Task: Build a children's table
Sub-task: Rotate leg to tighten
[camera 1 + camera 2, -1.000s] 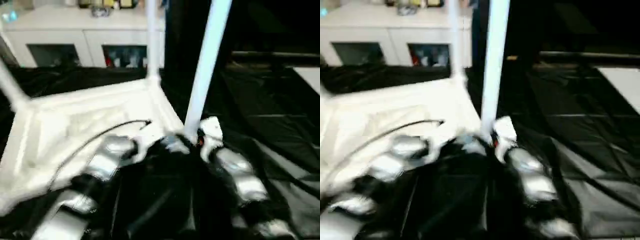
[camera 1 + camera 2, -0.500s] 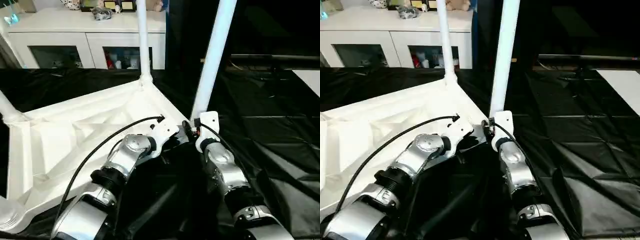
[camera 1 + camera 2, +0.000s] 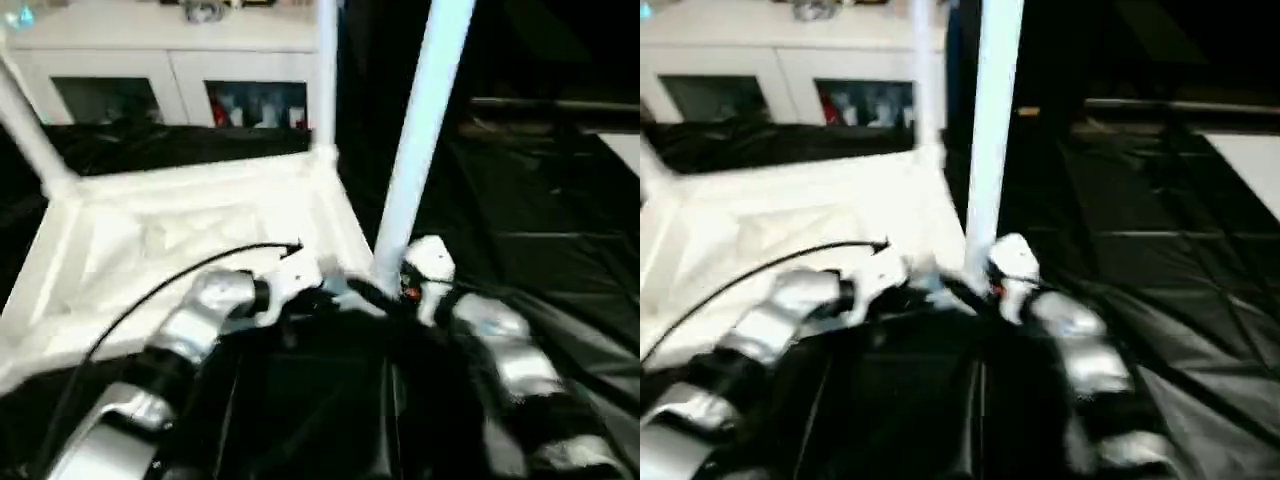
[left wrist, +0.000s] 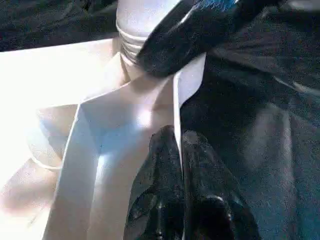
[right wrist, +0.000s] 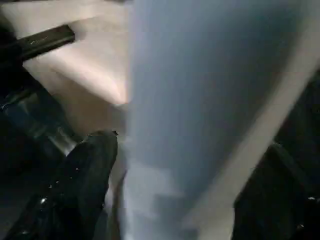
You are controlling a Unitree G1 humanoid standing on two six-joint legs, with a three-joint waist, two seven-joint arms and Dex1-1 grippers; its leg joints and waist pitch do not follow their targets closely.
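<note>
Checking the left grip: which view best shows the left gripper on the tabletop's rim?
Left wrist view: the left gripper has one black finger on each side of the children's table's thin side wall. In the eye views the gripper sits blurred at the near corner, so the fingers cannot be read.

both arms (image 3: pixel 200 320) forward, wrists converging

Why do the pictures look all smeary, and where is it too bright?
Both eye views are motion-blurred, smearing the silver forearms and the white cabinet; in the left wrist view the table top glares almost blank white; in the right wrist view the leg is a soft, out-of-focus blur.
</note>
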